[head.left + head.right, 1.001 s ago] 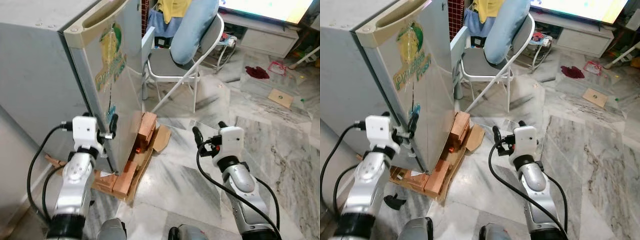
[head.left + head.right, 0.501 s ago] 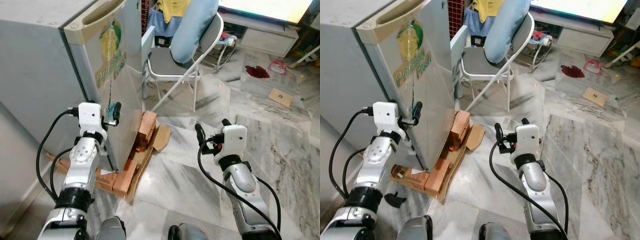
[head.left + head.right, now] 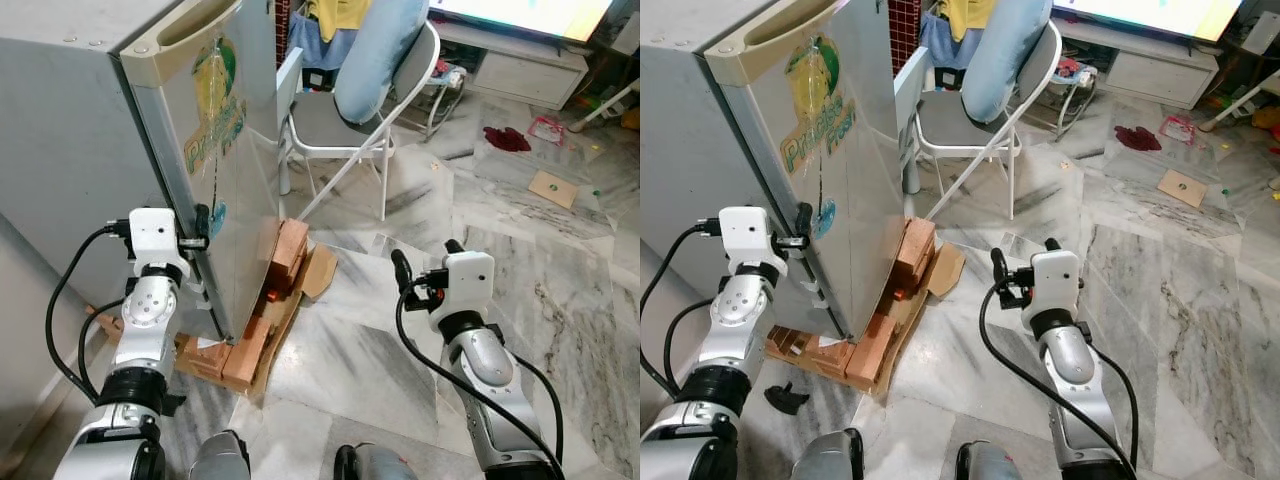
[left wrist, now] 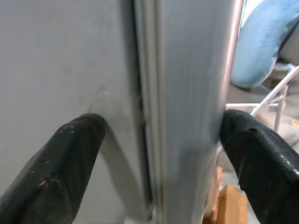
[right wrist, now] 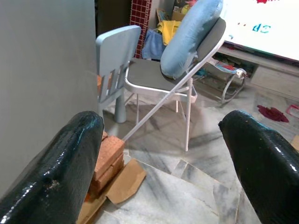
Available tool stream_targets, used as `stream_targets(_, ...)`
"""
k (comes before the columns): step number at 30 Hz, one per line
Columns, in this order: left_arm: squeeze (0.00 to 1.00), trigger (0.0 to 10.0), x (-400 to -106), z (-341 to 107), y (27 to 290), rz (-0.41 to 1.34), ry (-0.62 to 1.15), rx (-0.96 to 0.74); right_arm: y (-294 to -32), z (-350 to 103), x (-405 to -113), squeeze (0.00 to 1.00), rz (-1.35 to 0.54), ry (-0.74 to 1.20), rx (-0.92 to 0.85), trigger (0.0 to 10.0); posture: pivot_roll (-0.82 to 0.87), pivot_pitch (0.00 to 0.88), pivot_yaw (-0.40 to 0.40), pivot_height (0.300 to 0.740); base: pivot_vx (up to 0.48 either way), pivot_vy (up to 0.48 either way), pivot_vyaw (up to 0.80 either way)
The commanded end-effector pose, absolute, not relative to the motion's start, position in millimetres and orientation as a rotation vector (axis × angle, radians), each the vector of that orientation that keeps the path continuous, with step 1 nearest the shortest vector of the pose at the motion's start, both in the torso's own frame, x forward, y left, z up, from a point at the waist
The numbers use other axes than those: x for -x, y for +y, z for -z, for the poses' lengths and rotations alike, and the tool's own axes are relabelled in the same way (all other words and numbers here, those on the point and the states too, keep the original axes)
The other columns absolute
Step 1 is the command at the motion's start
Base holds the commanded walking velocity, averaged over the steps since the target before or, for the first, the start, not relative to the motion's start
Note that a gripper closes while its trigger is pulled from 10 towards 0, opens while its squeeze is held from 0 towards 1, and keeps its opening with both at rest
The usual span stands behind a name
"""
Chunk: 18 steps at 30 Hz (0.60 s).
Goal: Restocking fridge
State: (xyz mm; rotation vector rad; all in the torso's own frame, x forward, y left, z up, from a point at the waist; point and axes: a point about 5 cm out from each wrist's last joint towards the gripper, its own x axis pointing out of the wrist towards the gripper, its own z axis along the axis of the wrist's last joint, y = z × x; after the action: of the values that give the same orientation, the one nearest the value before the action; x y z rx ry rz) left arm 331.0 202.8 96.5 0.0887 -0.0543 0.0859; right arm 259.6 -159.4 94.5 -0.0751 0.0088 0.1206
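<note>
The fridge [image 3: 110,120] stands at the left of the scene, a small grey unit with its door [image 3: 225,150] shut, a green and yellow sticker on the door face and a recessed handle along the top edge. It rests on bricks [image 3: 285,262] and flattened cardboard [image 3: 318,272] on the marble floor [image 3: 520,260]. The left gripper [image 3: 200,232] is up against the near vertical edge of the door, about halfway down; in the left wrist view its jaws are spread wide with one finger [image 4: 56,172] on the fridge's side wall and the other on the door's front side, the door edge and seal running between them, but whether either finger presses on the metal cannot be told. The right gripper [image 3: 425,262] hangs over the floor to the right of the fridge, well apart from it, jaws wide open and holding nothing; its wrist view looks toward the chairs. Beyond the fridge stands a folding chair [image 3: 345,125] with a grey seat and a blue cushion [image 3: 375,50] leaning on its back, and just beside it a small pale blue chair [image 5: 114,60]. Farther right, on the floor, lie a red cloth [image 3: 508,137] and a piece of card [image 3: 557,187], with a low white stand [image 3: 525,72] at the far wall.
</note>
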Motion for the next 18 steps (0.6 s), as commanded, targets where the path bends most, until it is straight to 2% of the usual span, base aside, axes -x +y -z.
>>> stream_targets(1,0.00,10.0,-337.6,-103.6,196.7,-0.027,-0.071,-0.084,-165.2,-98.0,-258.8,0.00,-0.098,0.002,0.082,10.0,-0.01,0.102,-0.068,0.740,0.000,0.000,0.00)
stream_targets(3,0.00,10.0,-340.0,-102.6,176.1,0.113,-0.060,-0.077,-164.9,-97.4,-258.0,0.00,-0.095,0.005,0.081,10.0,-0.01,0.102,-0.064,0.740,0.000,0.000,0.00)
stream_targets(18,0.00,10.0,-332.7,-107.1,131.3,0.398,-0.091,-0.067,-166.0,-93.4,-256.5,0.00,-0.085,0.026,0.085,10.0,0.00,0.106,-0.061,0.740,0.000,0.000,0.00)
